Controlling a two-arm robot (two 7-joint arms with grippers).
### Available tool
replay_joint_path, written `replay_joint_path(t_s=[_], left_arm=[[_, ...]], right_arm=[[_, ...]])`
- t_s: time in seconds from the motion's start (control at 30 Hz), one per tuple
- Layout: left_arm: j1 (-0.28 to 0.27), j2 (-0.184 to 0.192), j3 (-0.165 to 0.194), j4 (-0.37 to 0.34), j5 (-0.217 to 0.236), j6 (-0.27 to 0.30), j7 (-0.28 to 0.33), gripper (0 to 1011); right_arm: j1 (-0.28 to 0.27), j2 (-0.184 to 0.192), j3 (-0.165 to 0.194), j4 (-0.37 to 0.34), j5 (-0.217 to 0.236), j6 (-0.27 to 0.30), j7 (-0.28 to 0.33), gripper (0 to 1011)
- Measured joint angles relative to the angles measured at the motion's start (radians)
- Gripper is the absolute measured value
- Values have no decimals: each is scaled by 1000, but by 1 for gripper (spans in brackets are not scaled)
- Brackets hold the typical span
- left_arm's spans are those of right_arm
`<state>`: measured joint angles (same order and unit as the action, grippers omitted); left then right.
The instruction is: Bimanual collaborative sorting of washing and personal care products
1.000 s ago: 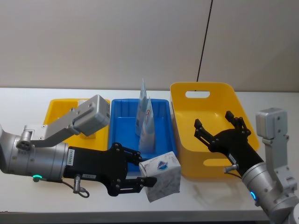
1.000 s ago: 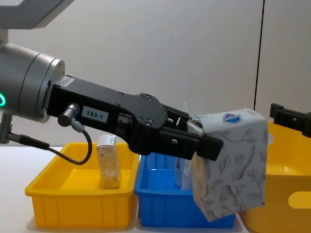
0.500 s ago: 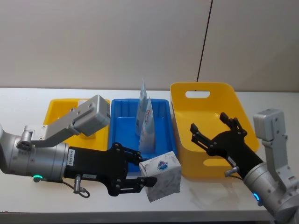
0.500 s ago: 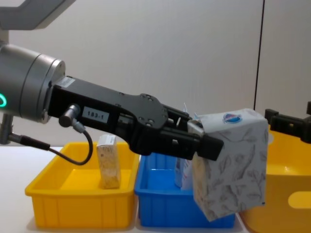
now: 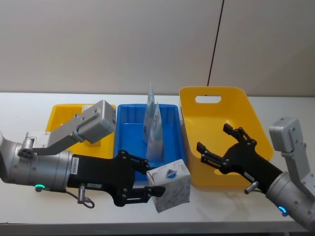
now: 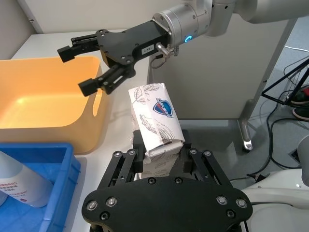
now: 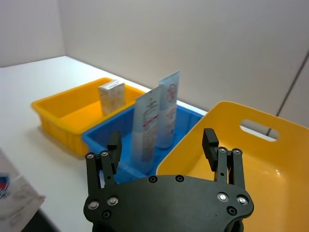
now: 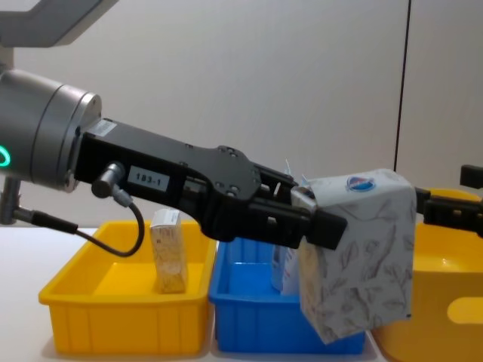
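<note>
The right gripper (image 5: pixel 212 137) has shifted left and lower over the front of the large yellow plastic bin (image 5: pixel 216 92), coming nearer the left gripper (image 5: pixel 152 180). Its fingers are spread wide and hold nothing. The left gripper has not moved. It stays clamped on the small rectangular pack (image 5: pixel 172 187) in white-grey leaf-patterned wrap with a blue oval logo, held tilted over the near edge of the white table (image 5: pixel 29 101), in front of the blue plastic tray (image 5: pixel 129 123). Two tall pale-blue tapering tubes (image 5: pixel 153 129) stand upright in that tray. A second pack (image 8: pixel 169 255) stands in the shallow yellow tray (image 8: pixel 113 332).
</note>
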<state>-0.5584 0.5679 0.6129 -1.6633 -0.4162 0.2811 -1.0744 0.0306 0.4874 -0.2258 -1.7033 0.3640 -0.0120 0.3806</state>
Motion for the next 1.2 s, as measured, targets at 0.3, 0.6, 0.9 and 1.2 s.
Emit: replay_joint_path(t_s=[0.3, 0.6, 0.9, 1.2], left_arm=[[0, 0, 0, 0, 0, 0, 0, 383], [0, 0, 0, 0, 0, 0, 0, 383], [0, 0, 0, 0, 0, 0, 0, 383], [0, 0, 0, 0, 0, 0, 0, 383]], right_arm=[[22, 76, -11, 20, 35, -26, 142, 1002], [47, 144, -28, 35, 64, -45, 274, 1002], [84, 219, -56, 50, 91, -55, 420, 1002], [135, 290, -101, 65, 109, -33, 574, 1002]])
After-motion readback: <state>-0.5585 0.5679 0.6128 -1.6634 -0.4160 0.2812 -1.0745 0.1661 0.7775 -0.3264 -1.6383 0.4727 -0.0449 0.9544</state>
